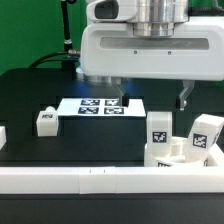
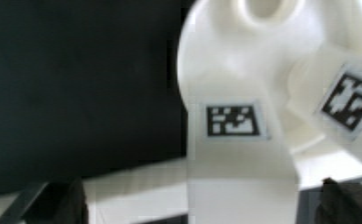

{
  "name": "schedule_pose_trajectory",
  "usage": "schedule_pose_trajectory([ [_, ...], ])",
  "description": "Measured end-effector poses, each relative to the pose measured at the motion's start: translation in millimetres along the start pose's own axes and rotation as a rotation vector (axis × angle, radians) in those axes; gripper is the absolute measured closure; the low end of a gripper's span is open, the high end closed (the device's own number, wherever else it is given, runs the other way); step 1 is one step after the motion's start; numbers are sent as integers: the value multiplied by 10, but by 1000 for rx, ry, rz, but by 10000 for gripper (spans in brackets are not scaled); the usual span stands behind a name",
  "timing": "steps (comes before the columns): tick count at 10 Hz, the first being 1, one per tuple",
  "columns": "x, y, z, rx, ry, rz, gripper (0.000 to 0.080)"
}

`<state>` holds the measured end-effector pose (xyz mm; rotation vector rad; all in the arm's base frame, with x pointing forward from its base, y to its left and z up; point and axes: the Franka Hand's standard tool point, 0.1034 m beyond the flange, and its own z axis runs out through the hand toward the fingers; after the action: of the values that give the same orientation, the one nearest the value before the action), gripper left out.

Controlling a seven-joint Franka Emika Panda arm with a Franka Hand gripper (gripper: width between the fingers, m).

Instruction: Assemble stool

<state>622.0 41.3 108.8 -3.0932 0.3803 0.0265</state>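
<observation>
We read no letters, digits or brand names anywhere. The only signs are black-and-white square tags. In the exterior view several sit in a block on the marker board (image 1: 98, 105). One is on the lone leg (image 1: 45, 121) toward the exterior view's left, and there's one each on the middle leg (image 1: 160, 132) and the right leg (image 1: 205, 135), the first upright and the second leaning, at the exterior view's right. In the wrist view one tag (image 2: 231, 120) faces us on the near white part (image 2: 231, 175), another (image 2: 352, 98) on the white part (image 2: 352, 128) to its right. The patterns are too coarse for us to decode.
</observation>
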Motion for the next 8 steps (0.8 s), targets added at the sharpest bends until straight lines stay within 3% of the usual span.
schedule_pose_trajectory([
  [3, 27, -93, 35, 8, 22, 17, 150],
  [8, 15, -102, 283, -16, 47, 24, 150],
])
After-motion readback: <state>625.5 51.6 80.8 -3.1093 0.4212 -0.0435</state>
